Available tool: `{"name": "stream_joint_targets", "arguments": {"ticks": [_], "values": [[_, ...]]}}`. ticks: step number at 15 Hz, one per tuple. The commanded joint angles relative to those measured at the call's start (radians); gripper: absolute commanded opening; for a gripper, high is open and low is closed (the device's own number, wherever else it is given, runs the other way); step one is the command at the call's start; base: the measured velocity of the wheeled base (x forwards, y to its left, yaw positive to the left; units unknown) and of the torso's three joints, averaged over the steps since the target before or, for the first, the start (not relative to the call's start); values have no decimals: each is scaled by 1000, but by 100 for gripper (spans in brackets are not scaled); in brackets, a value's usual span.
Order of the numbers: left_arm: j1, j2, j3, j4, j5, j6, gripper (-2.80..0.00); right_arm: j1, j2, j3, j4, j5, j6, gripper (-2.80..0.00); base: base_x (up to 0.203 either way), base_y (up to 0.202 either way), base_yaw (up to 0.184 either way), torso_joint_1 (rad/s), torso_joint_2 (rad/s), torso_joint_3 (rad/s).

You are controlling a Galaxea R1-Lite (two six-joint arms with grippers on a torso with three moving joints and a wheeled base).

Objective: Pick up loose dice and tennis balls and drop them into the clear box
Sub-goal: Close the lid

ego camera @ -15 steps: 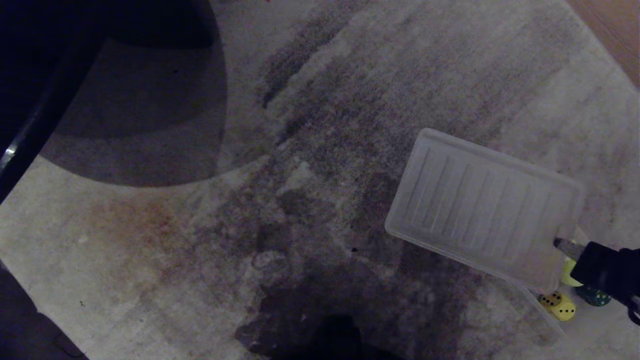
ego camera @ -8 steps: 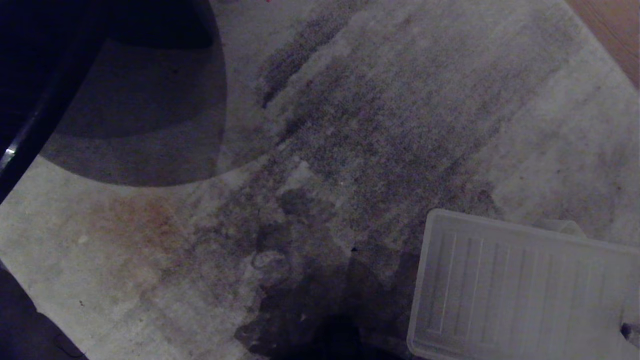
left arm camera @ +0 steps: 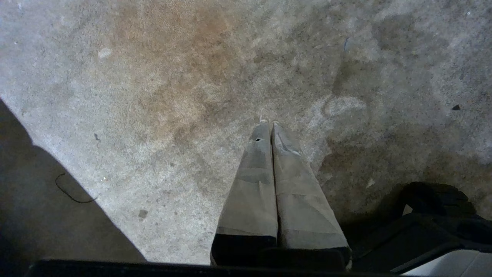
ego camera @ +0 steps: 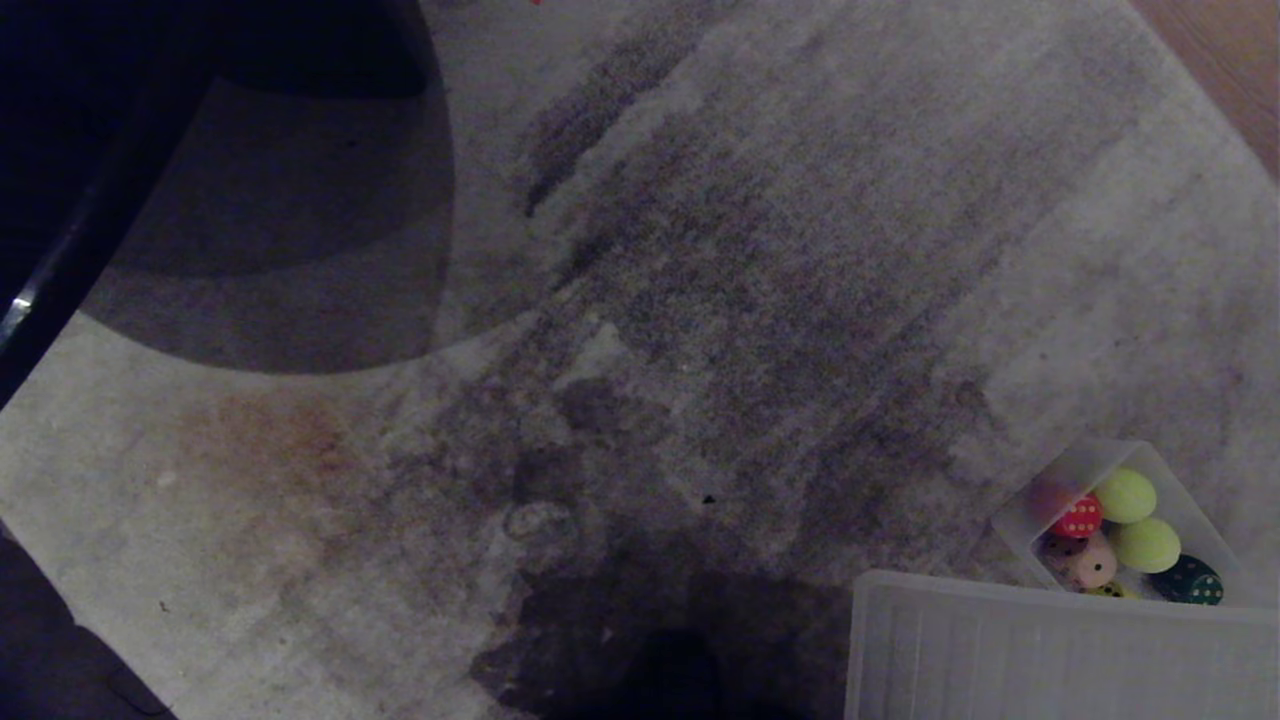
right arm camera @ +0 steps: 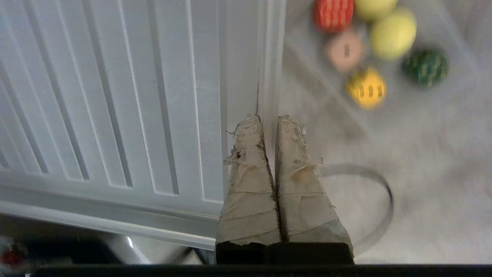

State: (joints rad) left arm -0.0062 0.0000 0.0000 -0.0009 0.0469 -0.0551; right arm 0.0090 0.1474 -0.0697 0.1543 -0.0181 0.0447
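The clear box sits on the carpet at the near right of the head view. Inside lie a red die, a pinkish die, a dark green die, a sliver of a yellow die and two tennis balls. My right gripper is shut on the rim of a flat ribbed panel, held just near of the box; the yellow die and green die show beyond it. My left gripper is shut and empty over bare carpet.
The ribbed panel fills the near right corner of the head view and overlaps the box's near edge. Wood floor shows past the carpet at the far right. A dark cable loop lies by the right gripper.
The ribbed panel has swung down toward the near right, uncovering the clear box with the dice and balls inside. The right gripper has left the head view.
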Motion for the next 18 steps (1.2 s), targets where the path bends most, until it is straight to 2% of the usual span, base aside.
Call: {"name": "stream_joint_targets", "arguments": {"ticks": [1,7,10,11,18], "values": [[0,2,2,1,1,0,-280,-6,-134,6,6,7,-7,-280,0,0,0,0,0,0],[0,2,2,-1,1,-2,-280,-4,-147,7,5,15,-26,-280,0,0,0,0,0,0],[0,2,2,1,0,-1,-280,-4,-147,7,5,15,-5,-280,0,0,0,0,0,0],[0,2,2,1,-9,18,-280,-4,-147,7,5,15,-6,-280,0,0,0,0,0,0],[0,2,2,1,0,3,-280,-4,-147,7,4,13,-9,-280,0,0,0,0,0,0]]}}
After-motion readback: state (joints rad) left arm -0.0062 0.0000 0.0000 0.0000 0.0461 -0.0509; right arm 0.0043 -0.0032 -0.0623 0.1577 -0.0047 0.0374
